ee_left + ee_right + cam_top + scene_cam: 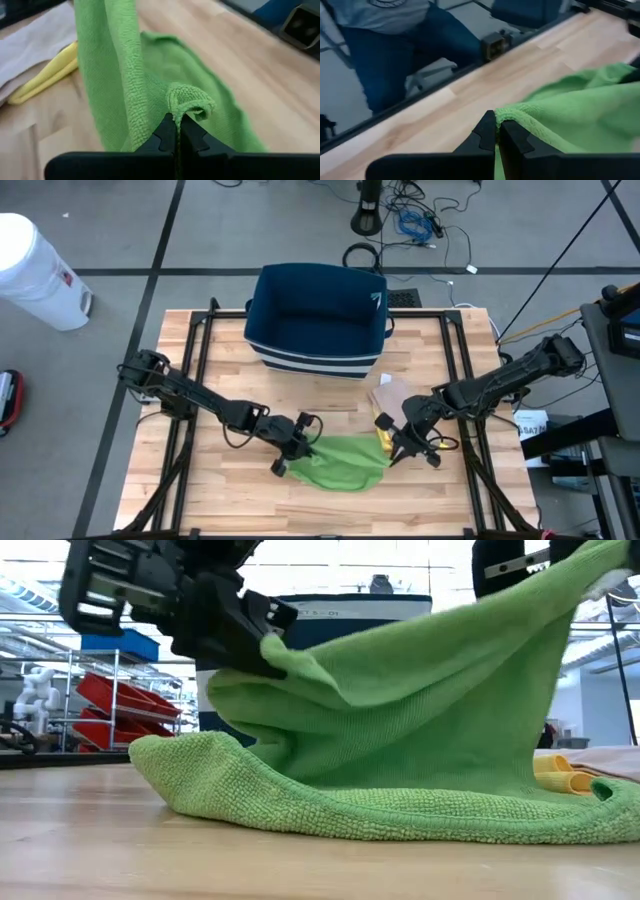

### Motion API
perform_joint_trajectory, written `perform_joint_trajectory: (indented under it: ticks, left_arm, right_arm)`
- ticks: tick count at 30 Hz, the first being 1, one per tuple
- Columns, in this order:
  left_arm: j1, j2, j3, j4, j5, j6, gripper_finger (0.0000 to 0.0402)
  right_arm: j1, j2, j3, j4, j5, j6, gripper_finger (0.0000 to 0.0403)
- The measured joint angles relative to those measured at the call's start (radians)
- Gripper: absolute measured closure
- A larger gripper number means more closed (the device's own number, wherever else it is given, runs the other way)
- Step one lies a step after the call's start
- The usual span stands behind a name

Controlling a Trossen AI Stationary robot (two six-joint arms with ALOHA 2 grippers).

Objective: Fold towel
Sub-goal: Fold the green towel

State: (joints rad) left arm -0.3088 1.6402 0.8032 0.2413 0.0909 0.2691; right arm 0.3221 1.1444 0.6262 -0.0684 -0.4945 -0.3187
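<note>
A green towel [343, 463] lies near the table's front edge, between my two grippers. Its lower part [380, 810] rests on the wood, and its upper part is raised. My left gripper [291, 448] is shut on the towel's left end. My right gripper [397, 442] is shut on its right end, higher up. The towel also shows in the left wrist view [125, 85] and the right wrist view [580, 115]. My left gripper pinches a bunched edge of the towel [187, 102] between its two fingers, at the towel's left end. That end is lifted off the table and the cloth slopes down from it [290, 660]. My right gripper pinches the towel's edge [512, 114] between its two fingers, at the towel's right end. That end is lifted high [590, 565] and the cloth runs down from it toward the table.
A dark blue basket [318, 315] stands at the table's far middle. A yellow cloth [382, 424] and a pale cloth [392, 393] lie just beyond the towel's right end. A person in jeans [395, 45] sits beyond the table edge.
</note>
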Motion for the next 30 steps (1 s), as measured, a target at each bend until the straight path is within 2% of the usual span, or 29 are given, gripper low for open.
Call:
perform_joint_trajectory:
  ticks: [6,11,13,17,20,26,30]
  left_arm:
    - [0.001,0.000,-0.063,0.122,0.058,-0.003,0.0401]
    - [0.001,0.000,-0.082,0.136,0.100,-0.014,0.0401]
    - [0.001,0.000,-0.088,0.135,0.128,-0.017,0.0401]
    - [0.005,0.000,-0.090,0.136,0.244,-0.016,0.0401]
    - [0.015,0.000,-0.090,0.135,0.328,-0.006,0.0401]
    - [0.039,0.000,-0.127,0.132,0.258,0.026,0.0401]
    - [0.069,0.000,-0.157,0.127,0.260,-0.017,0.0393]
  right_arm:
    - [0.003,0.075,0.000,0.074,-0.036,-0.033,0.0403]
    - [0.000,0.147,0.000,0.131,-0.040,-0.047,0.0403]
    - [-0.001,0.177,0.000,0.168,-0.075,-0.048,0.0403]
    - [-0.001,0.224,0.000,0.262,-0.161,-0.050,0.0403]
    - [-0.001,0.251,0.000,0.290,-0.185,-0.063,0.0403]
    - [-0.050,0.323,0.000,0.289,-0.186,0.002,0.0403]
    - [-0.076,0.381,0.000,0.275,-0.189,0.069,0.0388]
